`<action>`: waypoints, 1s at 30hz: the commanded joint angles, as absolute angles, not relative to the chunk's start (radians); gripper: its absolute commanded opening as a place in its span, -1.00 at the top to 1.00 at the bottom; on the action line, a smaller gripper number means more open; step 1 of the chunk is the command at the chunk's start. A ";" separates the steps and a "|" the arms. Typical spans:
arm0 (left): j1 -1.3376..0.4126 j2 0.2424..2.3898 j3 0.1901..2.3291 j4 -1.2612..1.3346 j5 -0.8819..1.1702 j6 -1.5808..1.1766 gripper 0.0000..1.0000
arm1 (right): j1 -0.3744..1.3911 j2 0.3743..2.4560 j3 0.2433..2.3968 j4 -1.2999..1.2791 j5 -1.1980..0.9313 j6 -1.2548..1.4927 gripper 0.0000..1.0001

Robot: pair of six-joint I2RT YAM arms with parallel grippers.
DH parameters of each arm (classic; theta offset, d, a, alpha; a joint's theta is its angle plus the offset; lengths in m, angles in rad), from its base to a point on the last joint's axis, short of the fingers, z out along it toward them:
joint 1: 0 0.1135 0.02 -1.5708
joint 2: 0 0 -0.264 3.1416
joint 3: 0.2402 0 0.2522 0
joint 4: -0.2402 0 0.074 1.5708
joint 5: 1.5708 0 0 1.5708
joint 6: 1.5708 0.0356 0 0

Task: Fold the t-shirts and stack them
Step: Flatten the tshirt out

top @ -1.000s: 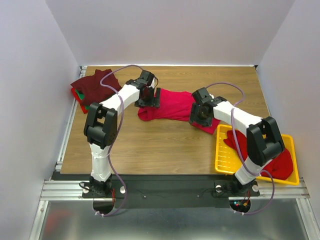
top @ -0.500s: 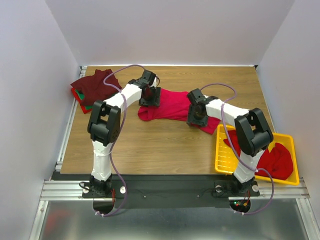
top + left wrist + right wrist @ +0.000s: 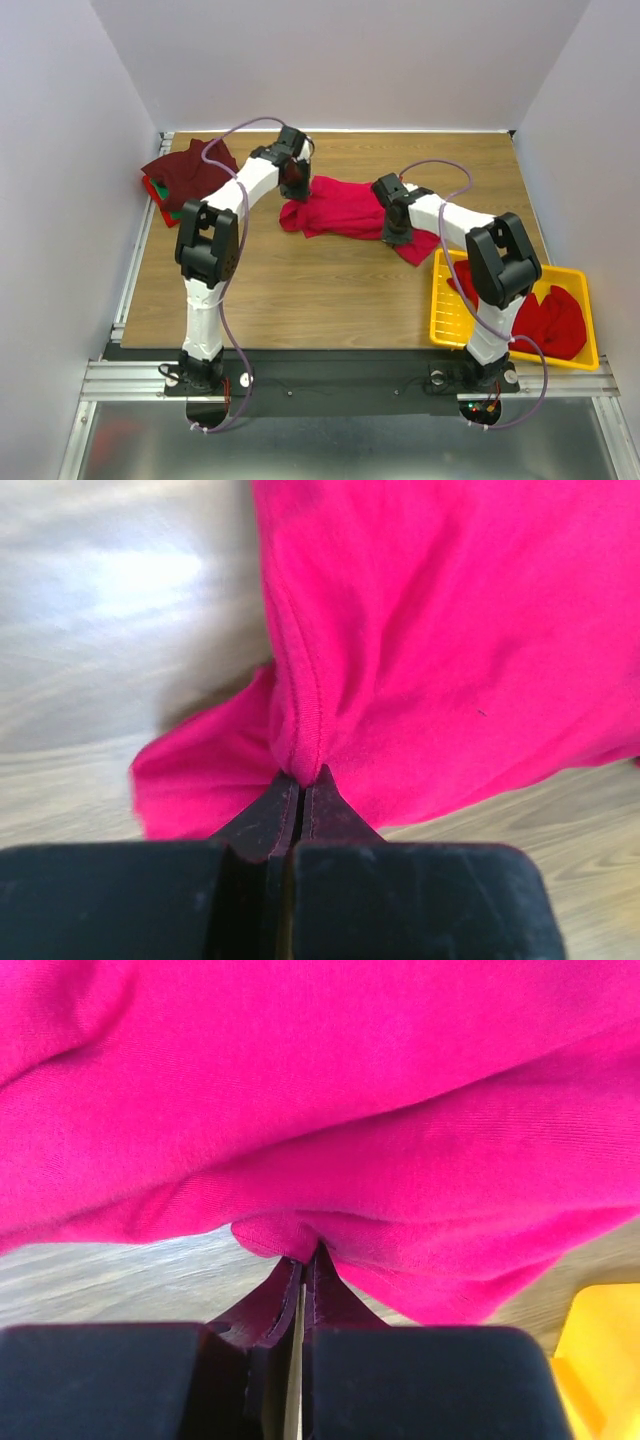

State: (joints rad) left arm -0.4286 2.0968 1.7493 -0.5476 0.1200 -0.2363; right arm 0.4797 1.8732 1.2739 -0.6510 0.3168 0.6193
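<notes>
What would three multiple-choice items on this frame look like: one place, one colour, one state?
1. Where on the wooden table is the yellow plastic slotted tray?
A. far left corner
B. near right corner
C. centre

2. What colour is the top shirt of the pile at the far left corner?
A. dark maroon
B. yellow
C. white

3. How do the left gripper and right gripper stand?
A. both open above the table
B. both shut on the bright crimson cloth t-shirt
C. left shut, right open

Answers:
1 B: the top view shows the tray at the table's near right edge.
2 A: maroon cloth covers the pile, with only slivers of green and red beneath.
3 B: each wrist view shows the jaws pinched together on a crimson fold.
</notes>
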 commanded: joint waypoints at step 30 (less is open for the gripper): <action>0.041 1.470 1.965 -0.600 0.242 -0.500 1.00 | 0.356 1.388 1.974 -1.040 0.598 0.442 0.99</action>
State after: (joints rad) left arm 0.0360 1.5826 1.9934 -0.6430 0.2146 -0.4747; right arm 0.3550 1.5188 1.9182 -1.0283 0.5556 0.4362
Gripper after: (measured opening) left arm 0.047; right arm 0.025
